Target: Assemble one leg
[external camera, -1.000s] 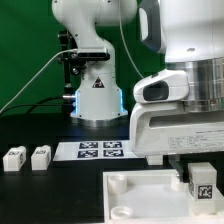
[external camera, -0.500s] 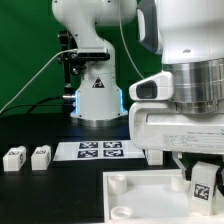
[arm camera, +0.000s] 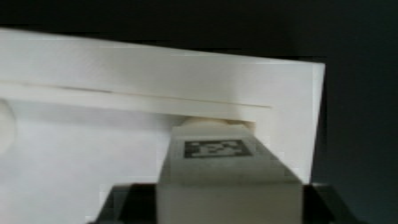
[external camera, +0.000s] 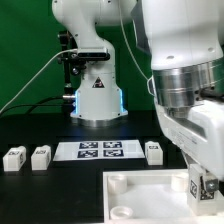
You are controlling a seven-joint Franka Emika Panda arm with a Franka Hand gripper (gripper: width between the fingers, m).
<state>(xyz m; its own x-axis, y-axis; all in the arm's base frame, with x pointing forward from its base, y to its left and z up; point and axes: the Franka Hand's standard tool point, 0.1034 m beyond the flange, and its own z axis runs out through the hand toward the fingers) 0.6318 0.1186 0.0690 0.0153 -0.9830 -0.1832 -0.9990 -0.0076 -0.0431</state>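
Black table (external camera: 60, 190), green backdrop (external camera: 25, 50)

The arm reaches down at the exterior view's right, and its big white wrist fills that side. The gripper (external camera: 203, 186) hangs low, with its fingers (arm camera: 128, 205) closed on the leg (arm camera: 222, 160).

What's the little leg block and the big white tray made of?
The leg looks like white plastic, smooth and matte, with a printed black-and-white tag on its face. The tray looks like the same white plastic: even colour, rounded moulded sockets. I can't be sure from looks alone.
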